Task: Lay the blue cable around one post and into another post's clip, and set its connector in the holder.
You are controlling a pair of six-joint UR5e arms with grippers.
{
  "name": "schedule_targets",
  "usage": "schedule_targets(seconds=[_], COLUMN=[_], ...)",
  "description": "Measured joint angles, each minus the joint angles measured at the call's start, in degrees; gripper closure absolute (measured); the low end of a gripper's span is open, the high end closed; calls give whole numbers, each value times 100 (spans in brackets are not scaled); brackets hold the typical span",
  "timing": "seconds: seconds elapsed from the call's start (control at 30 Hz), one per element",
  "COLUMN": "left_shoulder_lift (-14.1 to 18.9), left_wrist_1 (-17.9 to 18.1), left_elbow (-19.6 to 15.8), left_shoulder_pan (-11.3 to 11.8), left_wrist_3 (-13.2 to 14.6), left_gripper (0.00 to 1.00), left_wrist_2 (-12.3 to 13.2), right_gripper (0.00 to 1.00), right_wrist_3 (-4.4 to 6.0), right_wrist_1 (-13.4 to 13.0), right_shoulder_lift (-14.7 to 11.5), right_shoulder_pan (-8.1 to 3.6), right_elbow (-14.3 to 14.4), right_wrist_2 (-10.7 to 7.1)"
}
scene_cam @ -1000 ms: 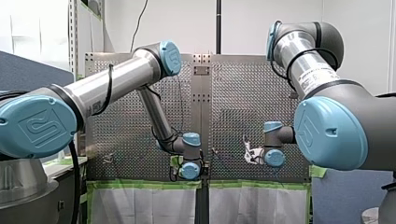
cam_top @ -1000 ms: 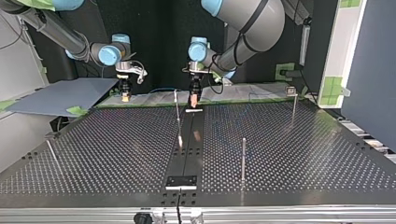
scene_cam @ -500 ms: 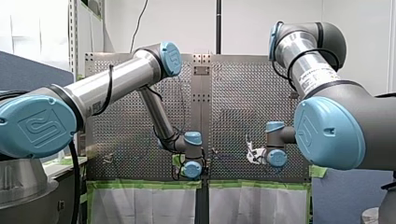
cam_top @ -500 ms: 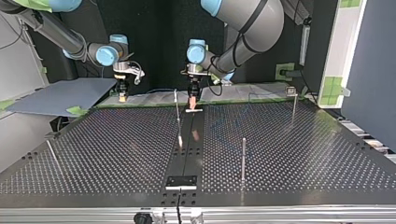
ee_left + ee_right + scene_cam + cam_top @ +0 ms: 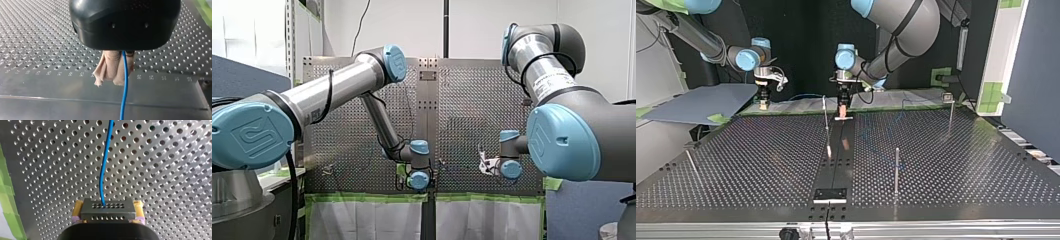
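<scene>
The left gripper (image 5: 115, 72) pinches the cable (image 5: 124, 95), the right gripper (image 5: 108, 214) clamps its connector (image 5: 108, 207) (routing seemingly unstarted); next, loop a post (image 5: 896, 170).

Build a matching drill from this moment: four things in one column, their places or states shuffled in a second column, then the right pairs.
Column one
1. blue cable
2. connector
3. post
4. green tape

Column two
A. upright on the perforated table
B. clamped in my right gripper
C. stuck along the table's edge
D. pinched in my left gripper

Pairs: 1-D, 2-B, 3-A, 4-C
</scene>
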Motion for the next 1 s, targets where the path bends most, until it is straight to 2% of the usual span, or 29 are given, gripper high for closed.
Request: schedule_targets(seconds=[0.2, 0.43, 0.53, 0.7, 1.0], left_shoulder_lift=[-10, -99, -220, -354, -380], left_wrist_1=[-27, -32, -134, -247, -488], left_elbow=[99, 227, 350, 542, 870], left_shoulder_pan=[-12, -40, -68, -92, -61], left_wrist_3=[256, 503, 580, 513, 418], left_gripper=[99, 99, 99, 99, 99], left_wrist_2=[-213, -403, -468, -500, -501], right_gripper=[100, 100, 100, 100, 100], right_wrist_3=[87, 103, 65, 7, -63], right_wrist_1=[-76, -101, -106, -78, -81], right_shoulder_lift=[2, 3, 4, 4, 4], right_shoulder_pan=[-76, -176, -212, -246, -313], right_elbow=[0, -11, -28, -39, -59], right_wrist_2=[52, 148, 193, 224, 256])
